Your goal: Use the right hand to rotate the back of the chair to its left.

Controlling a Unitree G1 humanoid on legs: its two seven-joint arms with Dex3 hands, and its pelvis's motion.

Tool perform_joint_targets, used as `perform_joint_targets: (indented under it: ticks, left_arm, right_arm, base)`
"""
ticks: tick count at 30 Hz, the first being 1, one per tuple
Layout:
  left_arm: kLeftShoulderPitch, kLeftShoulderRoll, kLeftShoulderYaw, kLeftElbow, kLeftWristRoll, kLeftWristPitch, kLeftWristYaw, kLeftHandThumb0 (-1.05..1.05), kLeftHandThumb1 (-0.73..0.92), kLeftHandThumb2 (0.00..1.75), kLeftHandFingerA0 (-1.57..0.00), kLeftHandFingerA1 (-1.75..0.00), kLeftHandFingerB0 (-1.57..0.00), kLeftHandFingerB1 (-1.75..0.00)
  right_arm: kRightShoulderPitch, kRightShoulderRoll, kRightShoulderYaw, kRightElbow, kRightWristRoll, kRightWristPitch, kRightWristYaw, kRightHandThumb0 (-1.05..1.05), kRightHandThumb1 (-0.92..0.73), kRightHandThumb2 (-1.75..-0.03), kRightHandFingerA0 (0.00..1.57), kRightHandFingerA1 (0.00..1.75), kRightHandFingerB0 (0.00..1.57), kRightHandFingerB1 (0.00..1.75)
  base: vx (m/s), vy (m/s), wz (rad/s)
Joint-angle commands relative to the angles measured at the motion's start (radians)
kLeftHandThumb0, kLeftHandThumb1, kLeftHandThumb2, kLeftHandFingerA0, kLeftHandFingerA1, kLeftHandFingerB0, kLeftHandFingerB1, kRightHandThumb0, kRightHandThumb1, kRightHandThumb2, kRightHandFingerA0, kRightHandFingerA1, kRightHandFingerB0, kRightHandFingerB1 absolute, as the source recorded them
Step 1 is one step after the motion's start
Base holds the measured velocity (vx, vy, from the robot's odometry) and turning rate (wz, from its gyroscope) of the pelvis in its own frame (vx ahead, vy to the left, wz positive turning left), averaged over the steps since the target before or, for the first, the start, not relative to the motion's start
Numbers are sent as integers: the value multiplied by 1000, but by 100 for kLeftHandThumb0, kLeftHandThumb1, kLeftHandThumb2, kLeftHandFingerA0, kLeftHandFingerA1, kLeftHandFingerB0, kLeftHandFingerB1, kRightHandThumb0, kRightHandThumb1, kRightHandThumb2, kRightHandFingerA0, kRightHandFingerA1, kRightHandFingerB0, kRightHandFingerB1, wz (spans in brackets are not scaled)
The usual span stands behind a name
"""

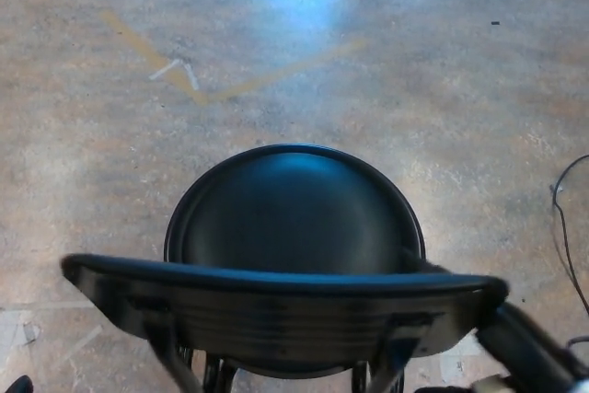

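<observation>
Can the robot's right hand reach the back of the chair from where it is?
Probably yes. The right hand is already at the right end of the chair back, seemingly touching it, though blur hides the fingers. Nothing lies between them; only a cable is on the floor nearby.

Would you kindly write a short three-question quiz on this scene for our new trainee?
1. True or false: the chair has a round black seat.
2. Which end of the backrest is the right robot hand at? A) the picture's left end B) the picture's right end
3. Fill in: the thin black cable lies on the ____.

Key: 1 true; 2 B; 3 floor.
</observation>
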Motion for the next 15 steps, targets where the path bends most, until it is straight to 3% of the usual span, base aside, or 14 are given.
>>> perform_joint_targets:
  ticks: [1,2,3,10,11,15]
  left_arm:
    - [10,-3,-10,3,-1,-21,6,-67,51,89,-21,-52,-32,-49]
    - [9,-3,-12,3,-1,-21,7,-67,51,89,-21,-52,-32,-49]
    - [8,-1,-12,5,0,-18,10,-63,64,59,-29,-45,-34,-33]
    - [5,7,-16,3,-2,-13,20,-63,64,58,-29,-45,-35,-34]
    - [6,7,-15,3,-4,-15,17,-67,51,89,-21,-52,-31,-49]
    - [5,6,-7,6,-17,-6,7,-67,51,88,-23,-53,-31,-49]
  right_arm:
    - [-43,129,172,-56,-167,38,-8,-105,-65,-61,0,0,0,0]
    - [-44,127,175,-57,-167,41,-12,-105,-65,-61,0,0,0,0]
    - [-59,157,206,-65,-181,66,-5,-105,-65,-61,0,0,0,0]
    - [-173,280,319,-63,-229,175,20,-105,-65,-61,0,0,0,0]
    - [-188,291,330,-64,-229,186,26,-105,-65,-61,0,0,0,0]
    - [-269,373,375,-35,-219,232,52,-105,-63,-61,0,0,0,0]
  base:
    - [0,0,0]
    - [0,0,-6]
    - [0,0,0]
    - [0,0,0]
    - [0,0,0]
    - [0,0,0]
